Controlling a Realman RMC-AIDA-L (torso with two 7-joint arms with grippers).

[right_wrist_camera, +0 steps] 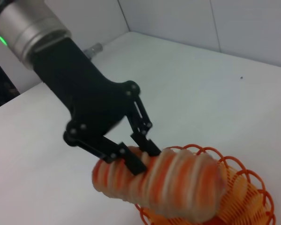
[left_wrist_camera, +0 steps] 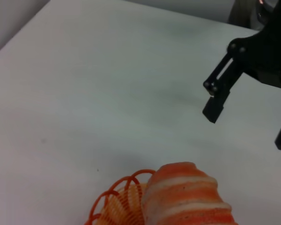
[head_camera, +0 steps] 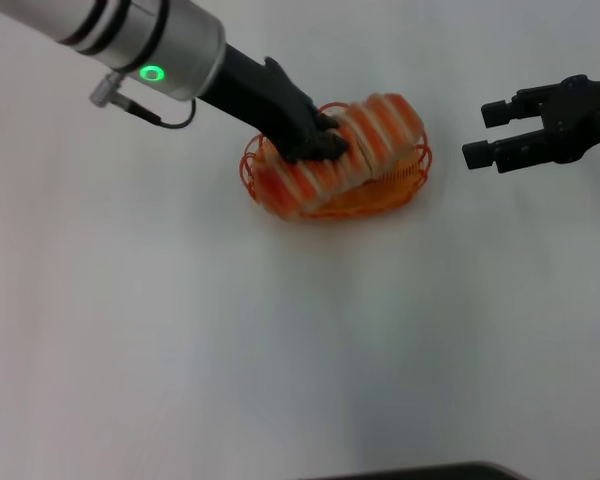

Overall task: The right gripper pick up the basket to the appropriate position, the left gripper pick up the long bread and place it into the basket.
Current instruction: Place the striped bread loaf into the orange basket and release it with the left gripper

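Observation:
The orange wire basket (head_camera: 412,178) stands on the white table, a little beyond the centre. The long bread (head_camera: 375,135), orange with cream stripes, is held slanted above it, its far end raised over the rim. My left gripper (head_camera: 315,146) is shut on the bread near its middle; the right wrist view shows its fingers (right_wrist_camera: 136,165) clasping the loaf (right_wrist_camera: 178,187) above the basket (right_wrist_camera: 246,194). The left wrist view shows the bread's end (left_wrist_camera: 187,201) and the basket rim (left_wrist_camera: 114,201). My right gripper (head_camera: 485,131) is open and empty, off to the right of the basket, also seen from the left wrist (left_wrist_camera: 248,121).
The white table (head_camera: 280,350) spreads all round the basket. A dark edge (head_camera: 430,472) shows at the near border. White wall panels (right_wrist_camera: 253,23) stand behind the table.

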